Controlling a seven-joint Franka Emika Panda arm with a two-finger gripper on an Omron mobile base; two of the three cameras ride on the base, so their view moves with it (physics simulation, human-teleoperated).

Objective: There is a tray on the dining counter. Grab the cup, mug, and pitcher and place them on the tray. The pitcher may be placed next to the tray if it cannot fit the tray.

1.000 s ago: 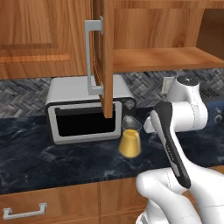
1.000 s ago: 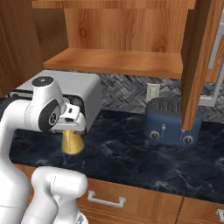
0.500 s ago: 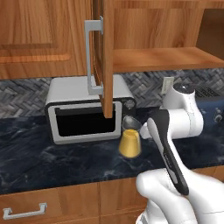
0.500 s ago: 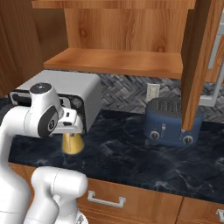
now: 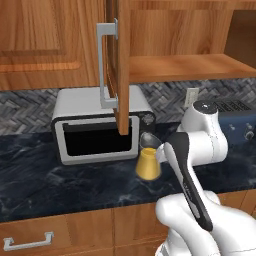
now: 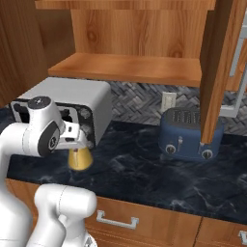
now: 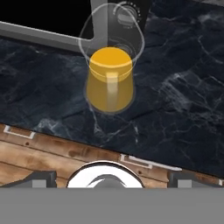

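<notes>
In the left base view, the clear glass pitcher with an orange-yellow conical lower body stands upright on the black white-veined stone tabletop, just in front of the lower right corner of the grey boxy microwave and below the open wooden cabinet door, while the white robot arm bends in from the right, its wrist close beside the pitcher's right side. In the right base view, the pitcher shows partly behind the arm's round white joint, near the microwave's front corner, well apart from the dark blue toaster that sits farther right along the tabletop against the grey herringbone backsplash. In the hand view, the pitcher is seen from above, its clear flared rim overlapping the microwave's knobs, and it stands free on the tabletop; the claw is spread wide open with nothing between its tips, apart from the pitcher.
</notes>
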